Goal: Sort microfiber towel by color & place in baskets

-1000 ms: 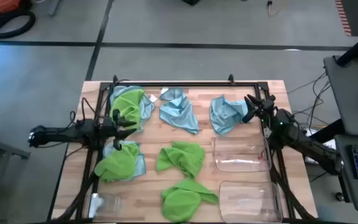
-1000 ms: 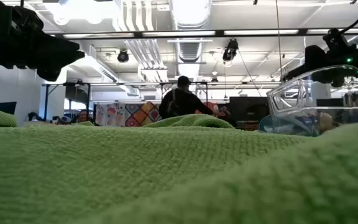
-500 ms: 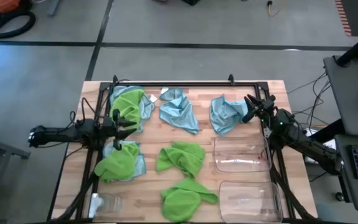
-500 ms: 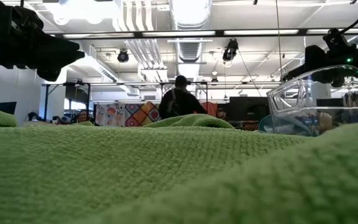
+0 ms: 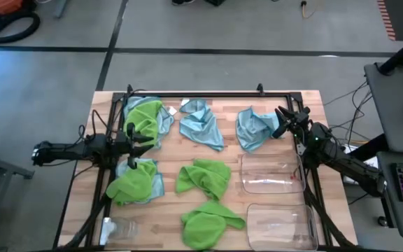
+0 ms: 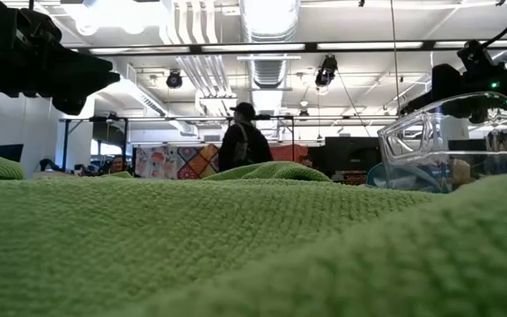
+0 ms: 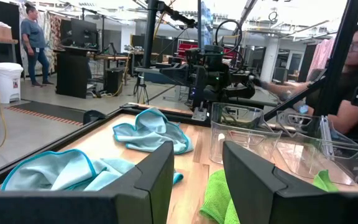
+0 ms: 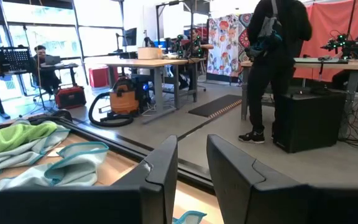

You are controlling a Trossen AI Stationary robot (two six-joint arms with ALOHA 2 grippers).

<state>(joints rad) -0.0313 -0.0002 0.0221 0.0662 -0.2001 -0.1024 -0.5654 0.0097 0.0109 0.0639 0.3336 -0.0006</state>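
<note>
Dark left end effector (image 5: 140,138) and right end effector (image 5: 280,120) hover open above towels (image 5: 203,180).

On our table (image 5: 306,105), seen from above, towels lie in three rows. Along the far edge sit a left heap (image 5: 147,119), a middle towel (image 5: 201,124) and a right towel (image 5: 255,127). Nearer, a left pile (image 5: 136,182) and a centre towel (image 5: 203,176) lie side by side, with another towel (image 5: 210,222) at the near edge. Two baskets (image 5: 270,173) (image 5: 280,225) stand at right, one behind the other. A jar (image 5: 117,227) lies at the near left corner.

Our left gripper (image 5: 133,138) sits between the two left piles; our right gripper (image 5: 283,122) is just beside the right towel.
</note>
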